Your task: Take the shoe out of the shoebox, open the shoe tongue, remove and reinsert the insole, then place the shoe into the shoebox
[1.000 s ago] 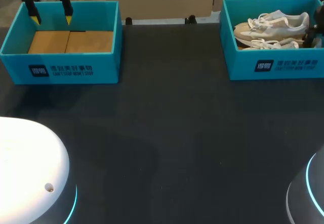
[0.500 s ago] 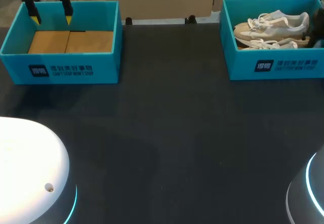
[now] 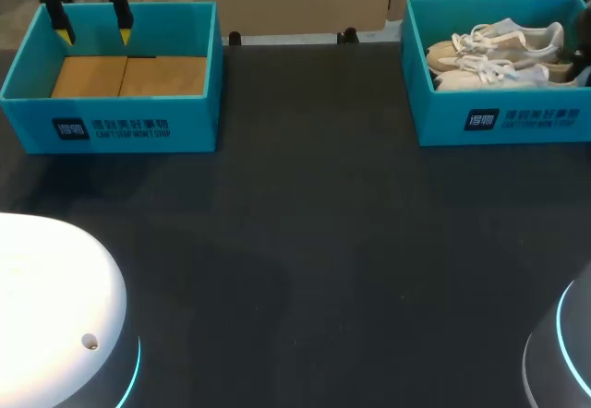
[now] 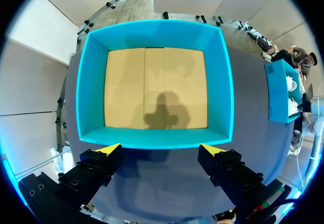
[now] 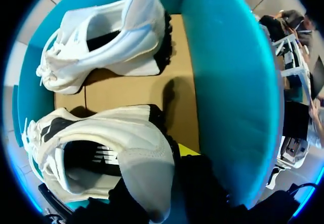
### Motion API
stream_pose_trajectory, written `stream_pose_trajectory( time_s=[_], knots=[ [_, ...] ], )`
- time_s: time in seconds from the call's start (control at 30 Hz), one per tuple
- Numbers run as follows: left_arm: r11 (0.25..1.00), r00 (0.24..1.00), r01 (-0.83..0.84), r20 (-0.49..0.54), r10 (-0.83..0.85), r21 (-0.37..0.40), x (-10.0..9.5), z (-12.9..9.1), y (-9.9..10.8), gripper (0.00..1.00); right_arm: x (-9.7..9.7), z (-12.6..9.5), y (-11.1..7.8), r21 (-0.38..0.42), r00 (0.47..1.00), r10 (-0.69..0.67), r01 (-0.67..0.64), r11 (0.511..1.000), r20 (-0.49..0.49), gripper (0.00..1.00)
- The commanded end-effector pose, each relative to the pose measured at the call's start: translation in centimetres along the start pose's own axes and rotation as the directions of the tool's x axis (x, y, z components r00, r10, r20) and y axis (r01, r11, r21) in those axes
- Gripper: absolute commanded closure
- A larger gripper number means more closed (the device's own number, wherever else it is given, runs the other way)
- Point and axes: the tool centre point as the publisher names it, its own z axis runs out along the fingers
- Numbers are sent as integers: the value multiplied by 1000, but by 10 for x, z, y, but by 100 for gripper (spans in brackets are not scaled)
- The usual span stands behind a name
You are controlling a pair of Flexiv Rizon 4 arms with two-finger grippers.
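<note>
Two white shoes lie in the right blue shoebox: a far shoe and a near shoe. In the right wrist view the near shoe shows its dark opening, and the far shoe lies beyond it on the cardboard floor. My right gripper is shut on the near shoe's heel. One yellow fingertip shows outside the heel; the other is hidden. In the head view this gripper is at the box's right end. My left gripper hangs open over the back of the left box.
The left blue shoebox holds nothing but its cardboard floor, and its rim sits just ahead of my left gripper. The right box's wall stands close beside my right gripper. Dark table spans between the boxes.
My right gripper's fingers have closed on the near shoe's heel, and that shoe has tipped up and shifted slightly in the box. The left arm has not moved.
</note>
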Motion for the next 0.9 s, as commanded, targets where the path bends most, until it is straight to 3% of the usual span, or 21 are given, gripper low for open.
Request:
stream_pose_trajectory(
  time_s=[0.03,0.53,0.9],
  knots=[
    [1000,1000,0,0,0,0,0,0,0,0,-4,-19,-2,-18,999,34,-34,999,6,100],
    [1000,1000,0,0,0,0,0,0,0,0,-13,-62,14,-65,989,140,-137,988,41,100],
    [1000,1000,0,0,0,0,0,0,0,0,-10,-122,7,-86,979,189,-182,980,82,100]
  ],
)
